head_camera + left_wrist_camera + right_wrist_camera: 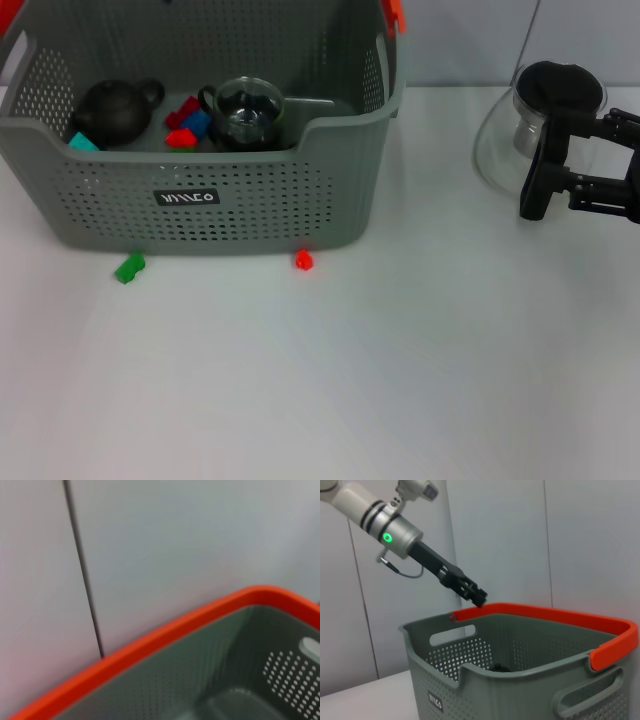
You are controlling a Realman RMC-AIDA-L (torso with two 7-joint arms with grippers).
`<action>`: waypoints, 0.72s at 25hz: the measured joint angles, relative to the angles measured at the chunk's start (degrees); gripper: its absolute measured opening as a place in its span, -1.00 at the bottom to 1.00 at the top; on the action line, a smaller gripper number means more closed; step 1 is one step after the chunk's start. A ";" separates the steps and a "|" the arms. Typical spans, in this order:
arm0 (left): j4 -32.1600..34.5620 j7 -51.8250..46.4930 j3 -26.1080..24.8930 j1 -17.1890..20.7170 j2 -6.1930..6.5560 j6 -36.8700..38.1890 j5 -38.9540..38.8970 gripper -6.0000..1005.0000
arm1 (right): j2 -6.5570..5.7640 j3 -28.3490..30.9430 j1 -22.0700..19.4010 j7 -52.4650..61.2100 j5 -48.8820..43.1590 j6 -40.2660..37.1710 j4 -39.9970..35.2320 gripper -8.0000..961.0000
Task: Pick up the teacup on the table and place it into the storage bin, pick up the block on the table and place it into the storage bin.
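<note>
Nearest me, two blocks wait on the surface (400, 380): green block (129, 268) at nine o'clock, red block (304, 260) centre. Beyond, the storage bin (215, 205) already holds a glass teacup (247, 111). My right tool (545, 190) idles at three, my left tool (479, 598) over the bin's far rim; whether either is apart, I cannot tell.

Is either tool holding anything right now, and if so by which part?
Nothing held by the left tool, poised above the storage bin rim. The right tool sits against the glass pot; it holds nothing.
</note>
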 joint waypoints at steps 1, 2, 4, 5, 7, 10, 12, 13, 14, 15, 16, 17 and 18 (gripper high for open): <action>2.01 0.00 -0.26 0.32 -0.03 1.22 -0.21 0.24 | -0.02 0.00 0.06 -0.03 0.00 -0.01 0.00 0.90; 4.17 -0.02 -0.55 0.72 -0.11 3.10 -0.46 0.28 | -0.05 0.00 0.10 -0.05 0.00 0.01 0.00 0.90; 9.53 0.03 -0.95 1.67 -0.62 8.53 -1.31 0.38 | -0.07 0.02 0.13 -0.10 0.00 0.03 0.02 0.90; 12.21 0.45 -1.16 2.22 -1.09 11.86 -2.45 0.42 | -0.07 0.09 0.13 -0.13 0.00 0.10 0.03 0.90; 17.12 2.28 -1.35 3.98 -2.85 19.61 -6.23 0.51 | -0.08 0.24 0.10 -0.15 0.00 0.38 0.04 0.90; 21.61 5.63 -1.07 6.11 -5.85 26.37 -9.66 0.89 | -0.08 0.34 0.03 0.04 0.01 1.08 0.05 0.90; 24.27 8.42 -0.56 7.54 -8.67 30.99 -11.21 0.88 | -0.08 0.35 0.08 0.24 0.02 1.33 0.05 0.90; 24.99 8.99 0.07 8.21 -9.67 32.04 -11.63 0.88 | -0.08 0.37 0.15 0.32 0.08 1.34 0.05 0.90; 25.60 9.41 0.78 8.89 -10.54 33.00 -12.00 0.88 | -0.08 0.41 0.30 0.38 0.26 1.33 0.05 0.90; 26.28 9.52 2.77 10.12 -11.34 33.52 -12.63 0.88 | -0.08 0.44 0.39 0.40 0.28 1.33 0.05 0.90; 26.64 9.46 4.26 10.95 -11.64 33.62 -13.06 0.88 | -0.08 0.44 0.39 0.40 0.28 1.33 0.05 0.90; 26.86 9.12 7.09 12.59 -11.98 33.73 -13.80 0.88 | -0.08 0.45 0.48 0.42 0.29 1.33 0.05 0.90; 26.80 8.84 8.91 13.61 -12.20 33.63 -14.16 0.88 | -0.08 0.45 0.59 0.45 0.28 1.35 0.05 0.90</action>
